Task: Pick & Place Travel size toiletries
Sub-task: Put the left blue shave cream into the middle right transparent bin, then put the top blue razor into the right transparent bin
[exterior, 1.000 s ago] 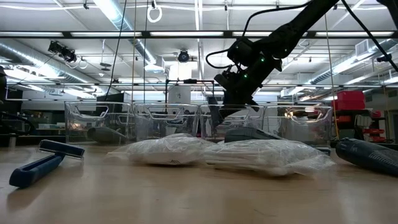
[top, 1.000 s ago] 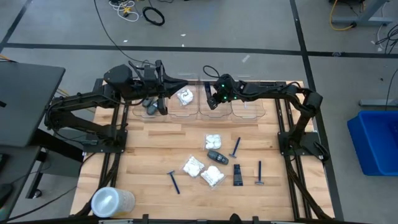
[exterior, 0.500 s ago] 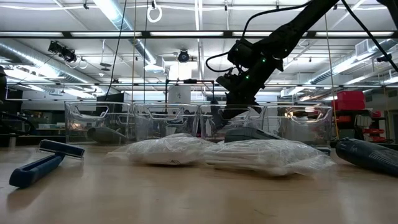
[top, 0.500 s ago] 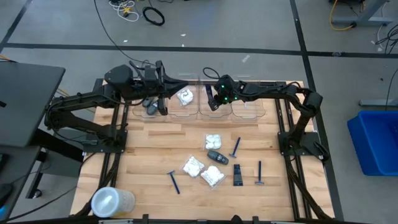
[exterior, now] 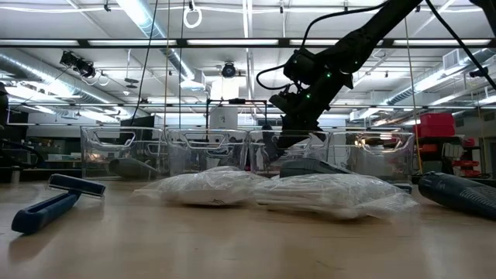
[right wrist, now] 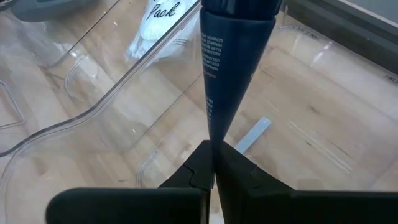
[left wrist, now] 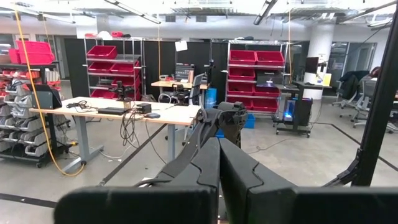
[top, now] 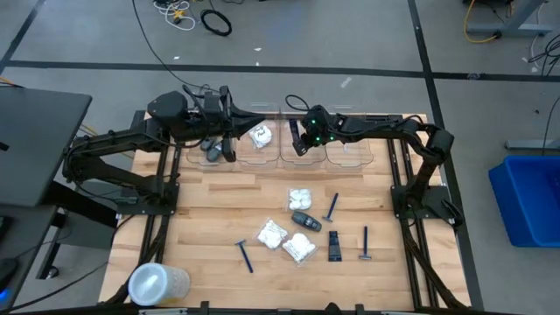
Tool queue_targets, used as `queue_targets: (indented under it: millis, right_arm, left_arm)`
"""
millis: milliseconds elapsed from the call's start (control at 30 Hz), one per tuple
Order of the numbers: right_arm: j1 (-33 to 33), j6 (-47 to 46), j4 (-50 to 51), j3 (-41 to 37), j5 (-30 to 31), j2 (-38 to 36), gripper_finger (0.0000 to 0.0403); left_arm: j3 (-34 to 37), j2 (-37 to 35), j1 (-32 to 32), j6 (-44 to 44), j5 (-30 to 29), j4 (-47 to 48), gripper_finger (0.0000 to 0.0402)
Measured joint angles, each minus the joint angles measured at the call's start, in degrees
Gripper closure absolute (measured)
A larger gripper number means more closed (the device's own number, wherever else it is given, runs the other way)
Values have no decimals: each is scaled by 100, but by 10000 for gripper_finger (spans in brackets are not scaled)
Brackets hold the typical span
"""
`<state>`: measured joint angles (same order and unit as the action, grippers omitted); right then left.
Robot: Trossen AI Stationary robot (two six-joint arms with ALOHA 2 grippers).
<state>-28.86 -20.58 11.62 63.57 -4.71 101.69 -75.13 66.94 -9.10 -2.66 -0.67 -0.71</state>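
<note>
Bins (top: 289, 144) of clear plastic stand in a row along the far edge of the bench (top: 210, 210), and everything else is placed from that row. At its left end the left gripper (top: 229, 131) hangs above the first two compartments with its jaws pressed together and nothing between them; two dark grey oval cases lie in the first compartment and a white crinkly packet (top: 260, 136) in the second. Over the third compartment the right gripper (right wrist: 213, 163) pinches the flat crimped end of a small black tube (right wrist: 233, 43), which hangs inside that bin's walls, clear of the wooden floor below it. The compartment at the right end of the row shows nothing inside.

Nearer than the row, a bare strip of wood runs the full width of the bench. Beyond that strip, left to right, lie a large translucent round container (top: 157, 283) at the near left corner, a blue razor (top: 245, 255), two white packets (top: 271, 234) side by side, a third packet (top: 301, 199) above a third oval case (top: 306, 220), a second razor (top: 332, 207), another black tube (top: 335, 246), and a third razor (top: 366, 244) close to the right frame rail.
</note>
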Motion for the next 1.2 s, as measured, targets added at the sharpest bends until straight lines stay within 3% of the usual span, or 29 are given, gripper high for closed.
queue_targets:
  millis: [333,800,1200]
  right_arm:
    - [0,-2,18,0,-2,-2,373]
    - [-11,-67,138,0,-24,-96,247]
    - [39,578,131,2,13,-941,258]
  left_arm:
    - [0,0,0,-117,0,4,392]
    - [0,0,0,-76,0,2,391]
    - [0,2,0,-19,24,128,389]
